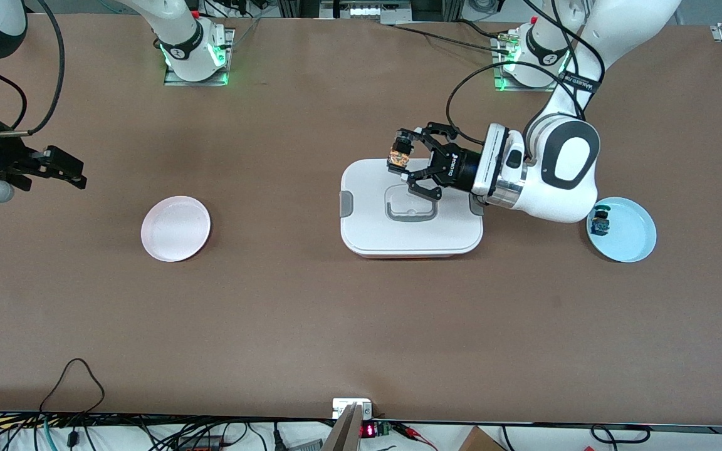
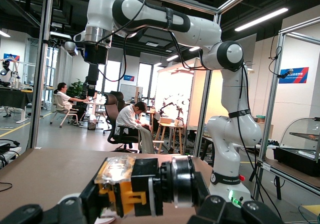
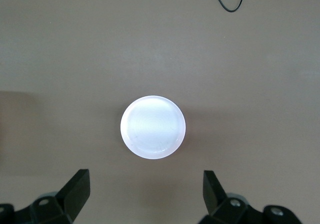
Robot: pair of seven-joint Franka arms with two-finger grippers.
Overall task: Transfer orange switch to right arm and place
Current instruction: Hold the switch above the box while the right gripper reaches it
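The orange switch (image 1: 398,156), black-bodied with orange parts, is held sideways in my left gripper (image 1: 403,160) over the edge of a white lidded box (image 1: 367,219). In the left wrist view the switch (image 2: 132,186) fills the space between the fingers, and my left gripper (image 2: 140,204) is shut on it. My right gripper (image 1: 65,169) hangs open and empty over the table at the right arm's end. In the right wrist view its black fingertips (image 3: 75,189) stand wide apart, my right gripper (image 3: 145,191) looks down on an empty pink plate (image 3: 153,126).
The pink plate (image 1: 175,228) lies toward the right arm's end. A light blue plate (image 1: 633,235) at the left arm's end holds a blue-and-black component (image 1: 600,222). The white box has a grey handle (image 1: 410,210) on its lid. Cables run along the table's near edge.
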